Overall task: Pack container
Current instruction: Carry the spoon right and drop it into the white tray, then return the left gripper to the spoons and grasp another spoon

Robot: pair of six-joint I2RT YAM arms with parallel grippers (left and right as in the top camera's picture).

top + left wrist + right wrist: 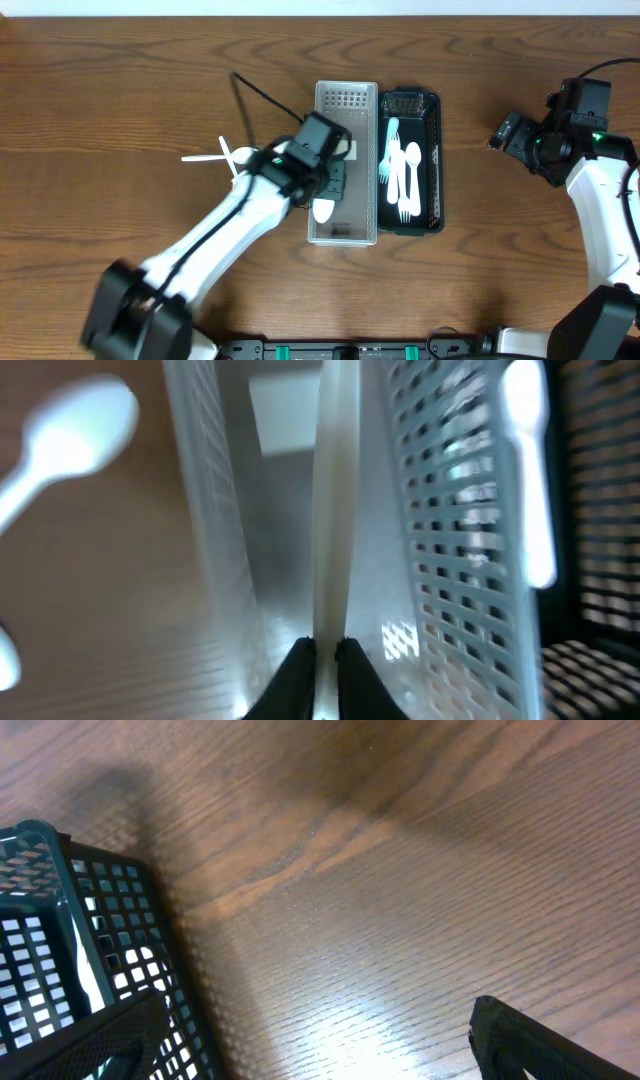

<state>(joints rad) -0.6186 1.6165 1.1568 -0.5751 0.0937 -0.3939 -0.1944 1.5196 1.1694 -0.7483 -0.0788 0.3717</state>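
Two baskets: a pale grey perforated basket (347, 98) and a dark mesh basket (432, 105) stand side by side, touching, at the middle of the overhead frame; both are long, rectangular plastic trays with grid walls.
One held piece: a white spoon (333, 510) of smooth plastic, seen edge-on as a narrow strip in the left wrist view; its oval bowl shows low inside the grey basket in the overhead view.
Two loose pieces: thin white table utensils (215, 157) lie crossed on the wood, left of the grey basket.
Several packed pieces: white packed cutlery (405, 175) lies lengthwise in the dark basket, a fork and a spoon among at least three; the exact count is unclear.
Left gripper (325, 655): its jaws are clamped on the spoon's handle, above the grey basket's floor.
Right gripper (318, 1003): its jaws are wide apart and empty, over bare wood at the right of the overhead frame, well apart from the baskets.
One table (120, 80): brown wood with a wavy grain.
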